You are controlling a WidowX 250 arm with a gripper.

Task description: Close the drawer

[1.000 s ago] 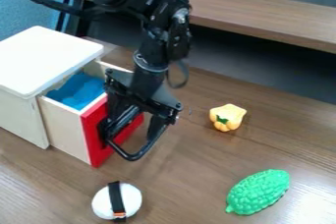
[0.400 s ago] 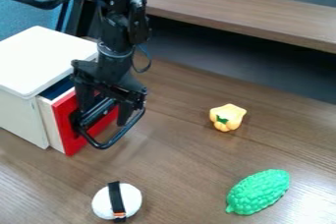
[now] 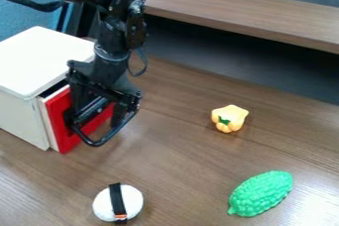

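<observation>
The gripper (image 3: 99, 121) hangs at the left, close in front of the drawer's red front (image 3: 59, 121). Its two black fingers stand apart, with red showing between them; a black looped bar curves below them. Whether they touch the front cannot be told. A narrow strip of the drawer's light side shows between the red front and the white cabinet (image 3: 43, 64), so the drawer sticks out a little. The arm hides part of the front's upper edge.
On the brown table (image 3: 192, 170) lie a white ball-like toy with a black band (image 3: 132, 201), a yellow pepper toy (image 3: 230, 118) and a green bumpy toy (image 3: 260, 194). A raised wooden ledge (image 3: 245, 9) crosses the back.
The gripper has moved left, and the drawer has slid far into the cabinet with it. The blue contents seen earlier are now hidden. The loose toys have stayed put.
</observation>
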